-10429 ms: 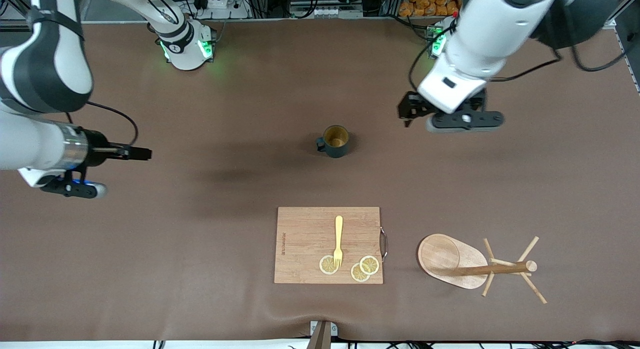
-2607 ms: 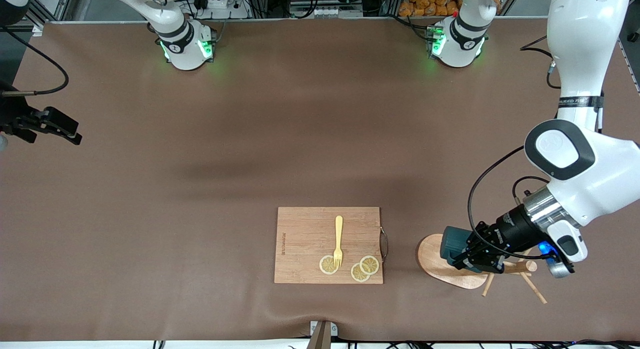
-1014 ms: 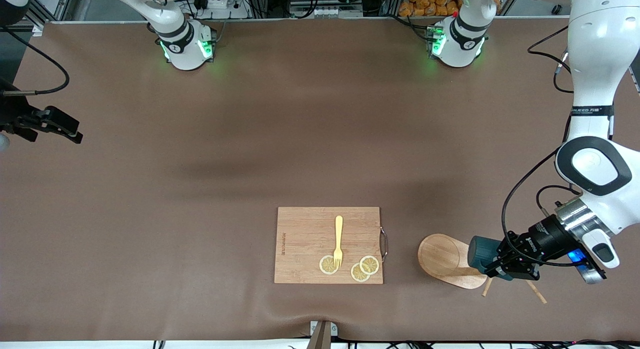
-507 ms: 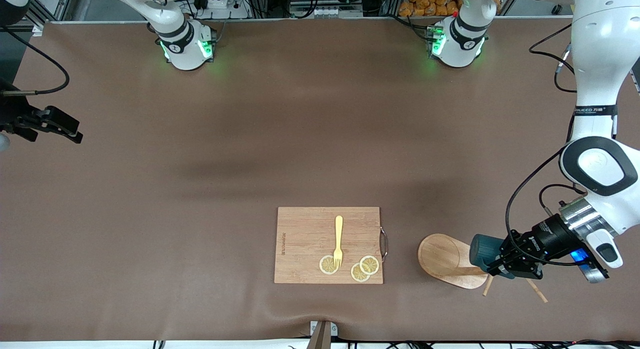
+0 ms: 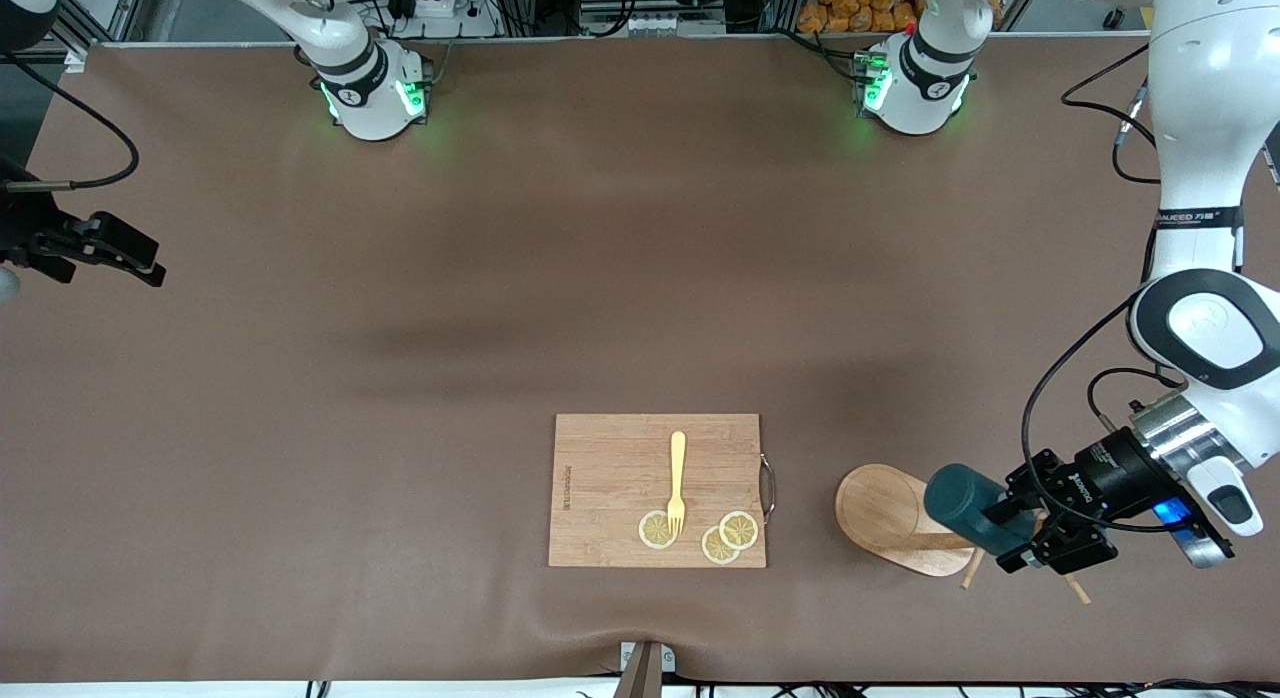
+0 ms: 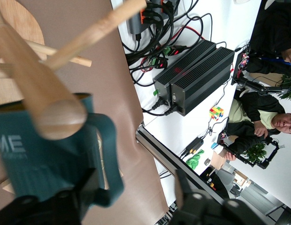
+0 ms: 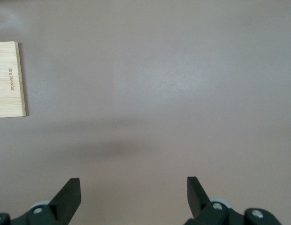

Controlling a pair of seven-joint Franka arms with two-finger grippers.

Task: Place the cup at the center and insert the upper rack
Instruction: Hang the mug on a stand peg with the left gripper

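The dark teal cup (image 5: 958, 496) lies tilted on its side over the post of the wooden mug tree (image 5: 880, 508), which stands upright on the table beside the cutting board, toward the left arm's end. In the left wrist view the cup (image 6: 37, 159) sits against the round post end (image 6: 56, 117), its handle between my fingers. My left gripper (image 5: 1045, 518) is open around the handle (image 6: 131, 206). My right gripper (image 5: 120, 250) waits open and empty over the right arm's end of the table (image 7: 134, 192).
A rectangular wooden cutting board (image 5: 620, 478) lies near the front edge with a yellow fork (image 5: 677, 478) and lemon slices (image 5: 738, 529) on it. Its corner shows in the right wrist view (image 7: 7, 79). Thin pegs (image 5: 975, 570) stick out under the left gripper.
The left arm carried the cup from mid-table to the upright mug tree. In the last half second its fingers spread apart and the cup tilted. The right arm has risen and shifted a little.
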